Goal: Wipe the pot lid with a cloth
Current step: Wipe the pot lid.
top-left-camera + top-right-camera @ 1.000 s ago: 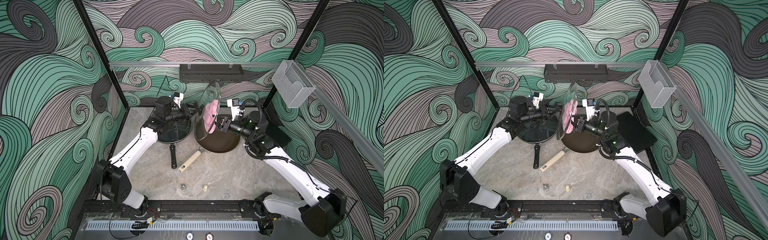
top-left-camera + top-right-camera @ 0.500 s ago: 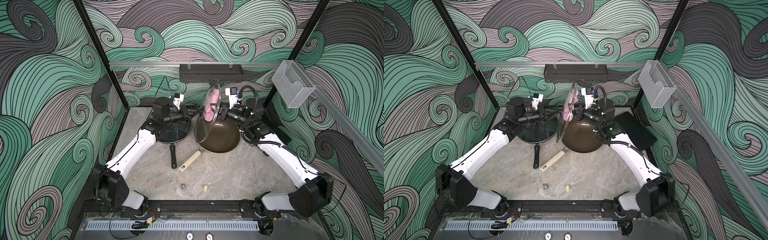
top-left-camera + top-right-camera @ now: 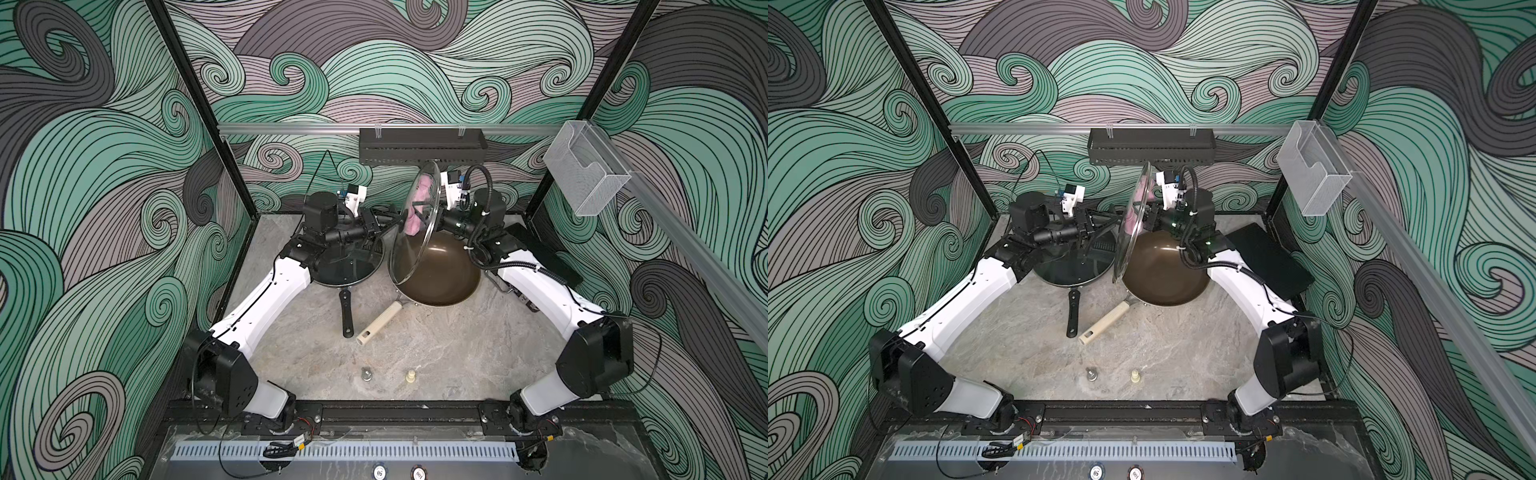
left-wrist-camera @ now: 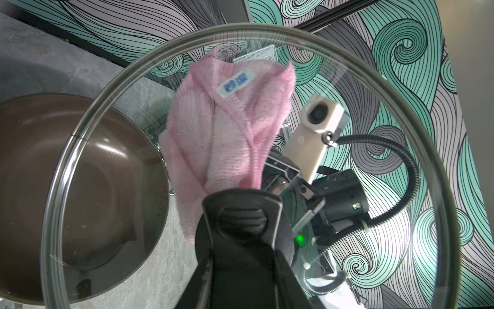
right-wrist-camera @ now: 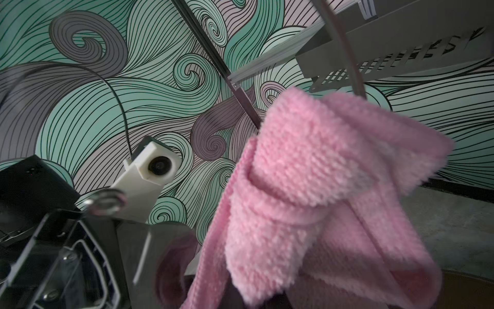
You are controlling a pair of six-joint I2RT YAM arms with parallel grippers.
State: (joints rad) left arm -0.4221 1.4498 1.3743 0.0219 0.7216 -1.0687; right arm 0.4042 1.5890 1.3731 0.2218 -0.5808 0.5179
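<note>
Standing on edge over the brown pan [image 3: 440, 274] near the bench's [image 3: 457, 353] back edge in both top views, the glass pot lid [image 3: 409, 253] is clenched by left fingers [image 3: 384, 220]; right fingers [image 3: 1152, 214] pinch the pink cloth [image 3: 1133, 210]. Left wrist: cloth [image 4: 222, 128] bunched lengthwise along the glass. Right wrist: fluffy folds.

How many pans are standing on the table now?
2. The black round pan with a black handle sits toward the robot's left; the brown round pan with a cream handle sits beside it, to its right. No other seems hidden.
</note>
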